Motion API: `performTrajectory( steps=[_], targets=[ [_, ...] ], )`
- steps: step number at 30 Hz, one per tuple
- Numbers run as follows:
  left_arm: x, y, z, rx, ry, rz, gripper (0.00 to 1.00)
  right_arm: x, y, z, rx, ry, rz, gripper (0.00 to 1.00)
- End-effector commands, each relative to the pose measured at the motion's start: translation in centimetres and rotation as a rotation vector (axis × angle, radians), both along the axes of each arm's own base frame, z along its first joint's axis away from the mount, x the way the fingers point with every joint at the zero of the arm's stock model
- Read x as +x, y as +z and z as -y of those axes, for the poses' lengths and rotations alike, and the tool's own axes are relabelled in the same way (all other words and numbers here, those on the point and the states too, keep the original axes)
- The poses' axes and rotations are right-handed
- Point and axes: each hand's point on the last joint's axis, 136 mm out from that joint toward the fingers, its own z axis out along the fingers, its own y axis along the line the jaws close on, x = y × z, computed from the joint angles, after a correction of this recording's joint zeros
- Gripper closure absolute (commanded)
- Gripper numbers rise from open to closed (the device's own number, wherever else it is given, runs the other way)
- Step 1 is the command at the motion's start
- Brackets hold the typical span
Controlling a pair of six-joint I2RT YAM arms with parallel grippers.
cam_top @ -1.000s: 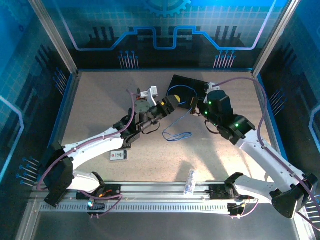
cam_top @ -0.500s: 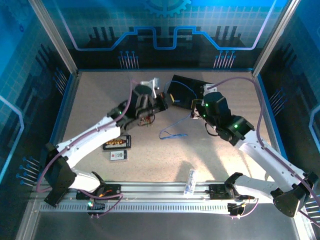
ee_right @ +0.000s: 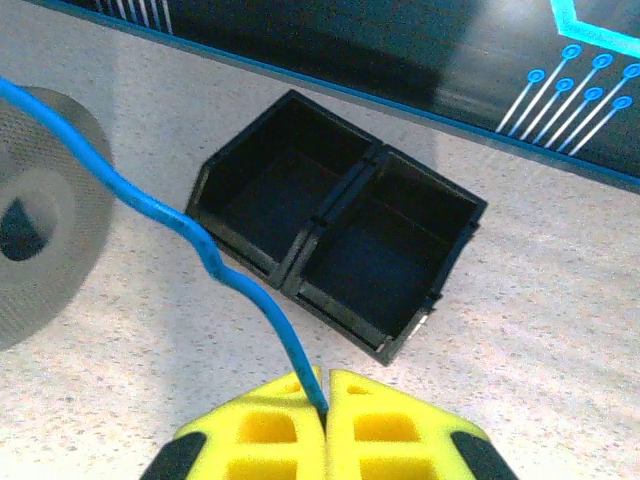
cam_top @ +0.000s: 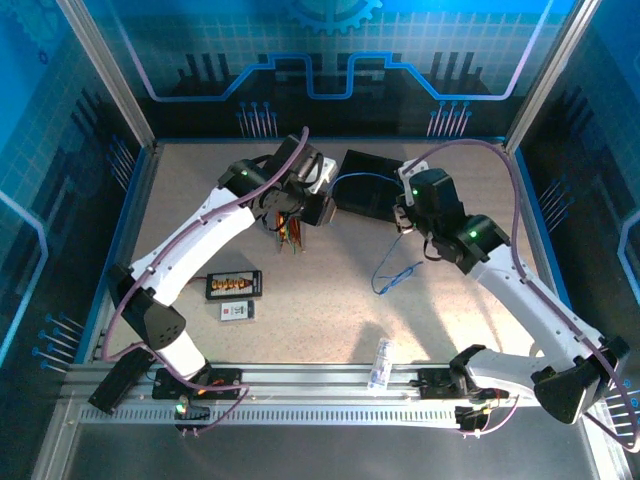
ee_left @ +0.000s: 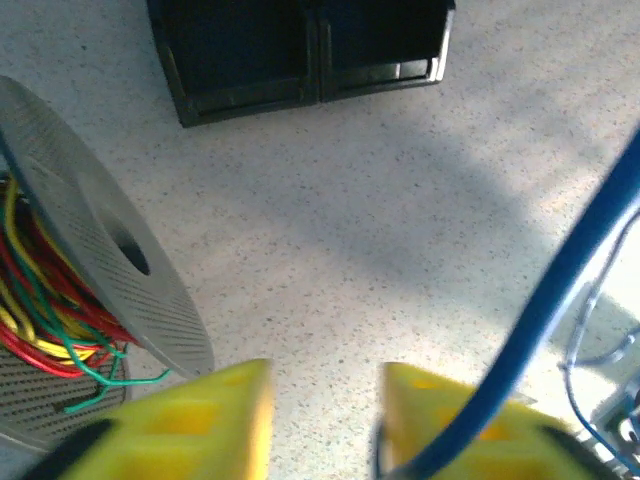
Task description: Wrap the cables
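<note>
because the right end effector (ee_right: 325, 402) is pinched shut on the blue cable (ee_right: 205, 245) with just its tips, the hold is small. a hard tug could pull the cable out. the cable runs up and to the left from those tips. it goes past the black bin (ee_right: 340, 260) that sits just ahead of them, toward the grey spool (ee_right: 70, 195) off to the left. seen from above, the rest of the blue cable lies in a loose loop on the surface (cam_top: 330, 310) behind that end effector, toward the arm bases. that loop could catch on the arm or knot up if it gets dragged.

the left end effector (ee_left: 325, 420) is partly open. there is a gap between its two yellow fingers and the blue cable in the gap. the blue cable crosses over its right finger and comes down between the two. if it shut now, i think it would catch the cable.

the spool is just to the left of that end effector, with the red, yellow and green cables (ee_left: 40, 335) wound on it. a green end sticks out loose near the left finger, and it could snag.

if the blue cable goes slack while it is wound, it could slide off the rim of the spool. if it gets pulled too tight, it could tip the spool or slip from the right tips. the two arms are near each other by the bin, so they could bump too.
</note>
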Motion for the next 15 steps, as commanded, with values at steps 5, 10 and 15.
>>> performTrajectory(
  steps=[5, 10, 15],
  targets=[
    [0.1, 5.6, -1.0, -0.296, 0.099, 0.216, 0.07, -0.4, 2.6, -1.1, 0.379, 0.033, -0.035, 1.00],
    [-0.6, 6.1, -0.7, -0.466, 0.139, 0.277, 0.01, -0.1, 2.8, -1.5, 0.567, 0.035, -0.073, 1.00],
    [-0.8, 5.6, -1.2, -0.512, 0.205, 0.303, 0.01, 0.3, 1.9, -1.4, 0.658, -0.048, -0.132, 1.00]
  ],
)
